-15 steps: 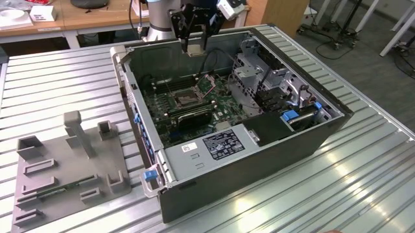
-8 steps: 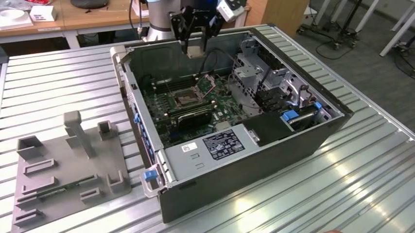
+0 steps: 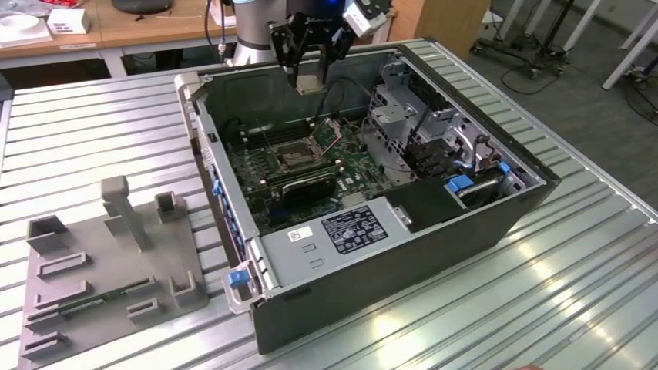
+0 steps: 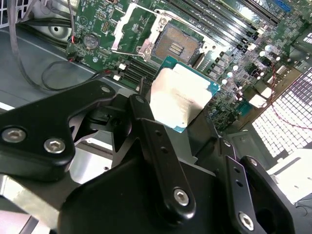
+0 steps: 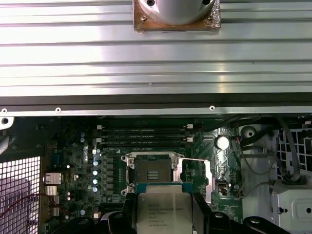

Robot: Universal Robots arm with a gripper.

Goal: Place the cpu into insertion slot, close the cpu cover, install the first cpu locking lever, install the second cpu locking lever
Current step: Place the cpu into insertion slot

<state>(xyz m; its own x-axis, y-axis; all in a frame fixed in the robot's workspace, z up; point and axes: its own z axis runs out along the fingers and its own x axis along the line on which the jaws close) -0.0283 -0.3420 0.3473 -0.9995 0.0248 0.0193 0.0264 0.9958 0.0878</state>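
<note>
The gripper clamps the cpu well apart from the insertion slot.

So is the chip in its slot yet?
Not yet. The gripper holds the cpu in the air; the insertion slot is empty.

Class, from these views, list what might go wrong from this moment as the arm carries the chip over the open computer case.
1. The gripper holds the cpu by its edges above the open socket; a slip could drop it onto the exposed contacts.
2. It hangs high above the socket, so slight misalignment might seat it askew.
3. Loose cables lie inside the case and might snag the gripper.
</note>
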